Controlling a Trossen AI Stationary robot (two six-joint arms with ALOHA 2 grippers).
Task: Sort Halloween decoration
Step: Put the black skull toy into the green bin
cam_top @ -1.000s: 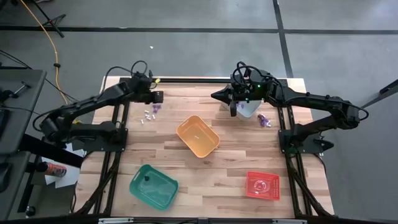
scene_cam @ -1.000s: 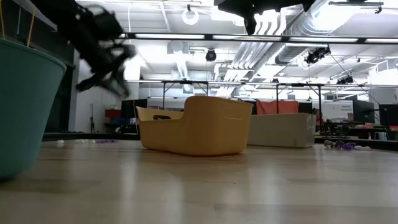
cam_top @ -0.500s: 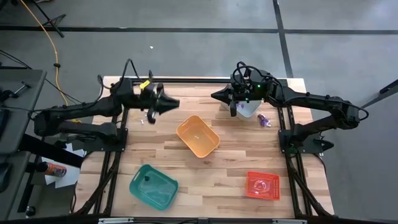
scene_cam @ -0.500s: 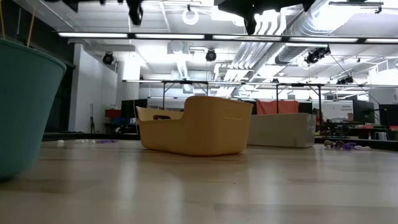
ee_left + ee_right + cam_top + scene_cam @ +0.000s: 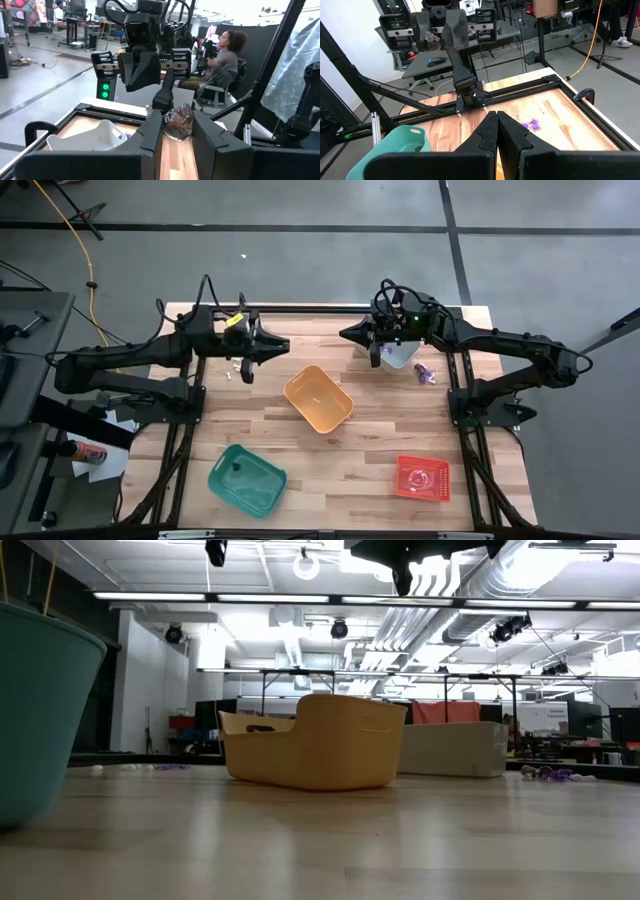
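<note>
The desk (image 5: 330, 470) carries four bins: the orange bin (image 5: 318, 399) in the middle, the green bin (image 5: 247, 478) and red bin (image 5: 422, 478) along the near edge, and a whitish bin (image 5: 402, 356) at the far right under my right arm. The green and red bins each seem to hold something small already, though I cannot make out what.

My left end effector (image 5: 281, 347) hangs above the desk near the orange bin, pinching one crumpled, see-through brownish trinket (image 5: 178, 123) between its fingers. My right end effector (image 5: 347, 334) waits by the whitish bin, pressed together and empty.

Much is left: whitish trinkets (image 5: 239, 368) lie loose at the far left, and purple trinkets (image 5: 425, 374) beside the whitish bin.
</note>
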